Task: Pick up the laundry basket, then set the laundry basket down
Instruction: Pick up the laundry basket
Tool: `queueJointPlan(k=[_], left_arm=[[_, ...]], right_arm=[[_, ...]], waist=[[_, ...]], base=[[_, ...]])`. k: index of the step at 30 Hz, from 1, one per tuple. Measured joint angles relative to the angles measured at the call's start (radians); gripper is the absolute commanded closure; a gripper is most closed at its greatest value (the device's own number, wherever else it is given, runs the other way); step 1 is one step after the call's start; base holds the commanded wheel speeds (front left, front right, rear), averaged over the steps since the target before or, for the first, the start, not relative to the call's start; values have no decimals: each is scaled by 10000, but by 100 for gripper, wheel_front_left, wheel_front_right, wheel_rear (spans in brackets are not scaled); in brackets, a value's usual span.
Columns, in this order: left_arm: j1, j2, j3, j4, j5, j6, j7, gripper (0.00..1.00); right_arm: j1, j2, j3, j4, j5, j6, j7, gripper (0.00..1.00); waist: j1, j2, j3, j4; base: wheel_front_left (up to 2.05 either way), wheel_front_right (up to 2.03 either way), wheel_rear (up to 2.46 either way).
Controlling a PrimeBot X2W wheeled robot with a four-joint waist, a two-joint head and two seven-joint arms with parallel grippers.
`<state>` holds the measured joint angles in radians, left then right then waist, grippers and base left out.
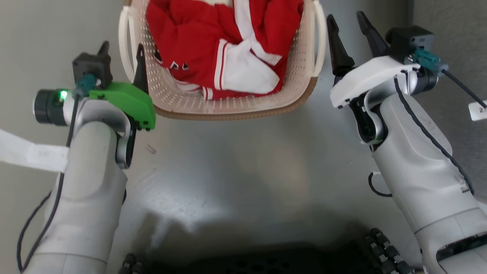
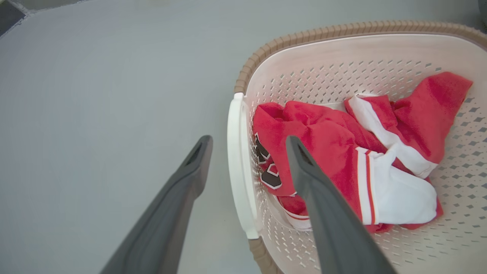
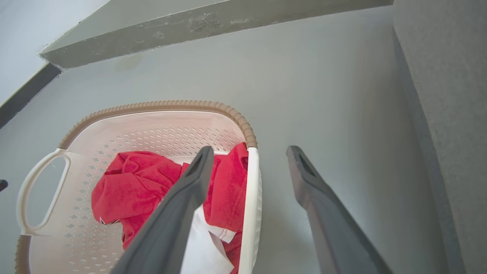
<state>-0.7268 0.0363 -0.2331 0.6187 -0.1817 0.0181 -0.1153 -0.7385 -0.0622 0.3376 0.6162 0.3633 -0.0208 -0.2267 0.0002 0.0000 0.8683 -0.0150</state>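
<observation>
Left pincer [image 2: 248,140], right pincer [image 3: 250,149] gape astride laundry basket [image 1: 228,112] handles [image 2: 237,171].

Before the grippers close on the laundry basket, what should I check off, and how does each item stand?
1. Left gripper open: ok.
2. Right gripper open: ok.
3. Left handle within the left gripper's span, left wrist view: ok.
4. Right handle within the right gripper's span, right wrist view: ok.
5. Grippers low enough to catch the handles: cannot tell.
6. Red garment in the laundry basket clear of the closing path: cannot tell.
</observation>
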Motion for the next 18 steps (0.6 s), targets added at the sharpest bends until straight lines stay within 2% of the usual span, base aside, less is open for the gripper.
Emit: queueJointPlan(k=[18], left_arm=[[-1108,-35,69,1668,-2,-56,0,0]], right_arm=[[-1085,-29,1122,1273,629,56,-13,0]], waist=[[-1,0,1231,126]], base=[[0,0,0]])
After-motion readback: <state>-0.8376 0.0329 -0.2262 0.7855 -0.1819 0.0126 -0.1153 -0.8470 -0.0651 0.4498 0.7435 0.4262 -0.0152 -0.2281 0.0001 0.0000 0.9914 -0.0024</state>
